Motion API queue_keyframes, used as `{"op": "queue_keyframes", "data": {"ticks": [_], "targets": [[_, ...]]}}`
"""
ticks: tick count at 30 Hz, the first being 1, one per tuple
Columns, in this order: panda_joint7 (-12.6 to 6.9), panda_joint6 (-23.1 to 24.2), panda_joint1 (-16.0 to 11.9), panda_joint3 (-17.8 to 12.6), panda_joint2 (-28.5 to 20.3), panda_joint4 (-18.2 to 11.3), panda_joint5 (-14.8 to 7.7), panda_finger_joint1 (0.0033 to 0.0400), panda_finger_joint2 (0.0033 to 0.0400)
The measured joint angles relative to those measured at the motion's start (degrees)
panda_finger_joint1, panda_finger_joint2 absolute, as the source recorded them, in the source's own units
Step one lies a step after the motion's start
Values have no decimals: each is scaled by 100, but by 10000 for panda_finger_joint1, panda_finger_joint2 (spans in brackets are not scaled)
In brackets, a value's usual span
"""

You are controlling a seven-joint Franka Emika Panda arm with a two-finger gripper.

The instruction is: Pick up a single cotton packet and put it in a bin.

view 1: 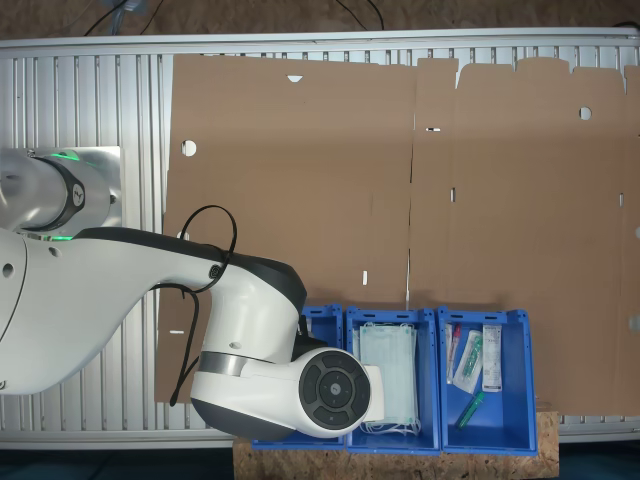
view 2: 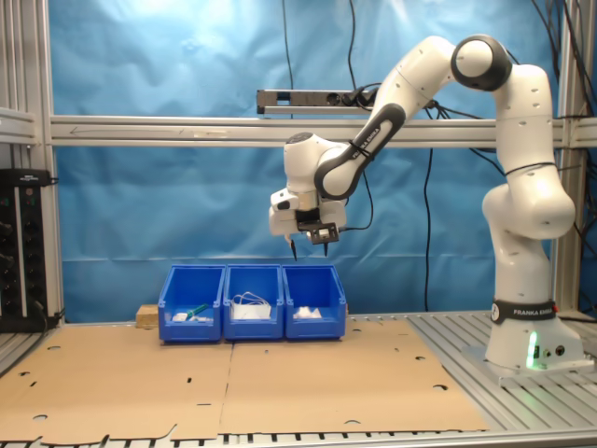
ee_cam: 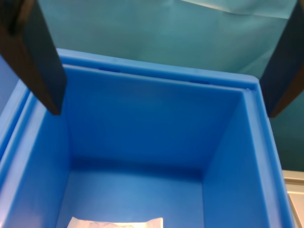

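Pincer [ee_cam: 161, 61] spread, empty | smooth blue bin [ee_cam: 156, 123] | crumpled white cotton packet [ee_cam: 116, 222] inside

light: bright, even | shadows: soft | wrist view: close fingers [ee_cam: 40, 61] blurred

The arm reaches out, pincer [view 2: 309, 245] pointing down, fingers seemingly parted.

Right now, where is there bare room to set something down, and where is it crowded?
The cardboard in front of the three bins is bare across its width. Crowded: the bin of green masks and the bin of narrow packets. The bin under the open pincer has a bare floor, with one white packet by its near wall.
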Motion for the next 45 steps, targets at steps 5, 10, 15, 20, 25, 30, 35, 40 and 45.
{"op": "queue_keyframes", "data": {"ticks": [5, 10, 15, 20, 25, 30, 35, 40, 45], "targets": [[-24, 0, 0, 0, 0, 0, 0, 393, 393], [-34, 0, 0, 0, 0, 0, 0, 398, 398], [-39, 0, 0, 0, 0, 0, 0, 399, 399], [-43, 0, 0, 0, 0, 0, 0, 399, 399], [-45, 0, 0, 0, 0, 0, 0, 400, 400], [-47, 0, 0, 0, 0, 0, 0, 400, 400], [-47, 0, 0, 0, 0, 0, 0, 400, 400], [-47, 0, 0, 0, 0, 0, 0, 400, 400], [-47, 0, 0, 0, 0, 0, 0, 400, 400]]}}
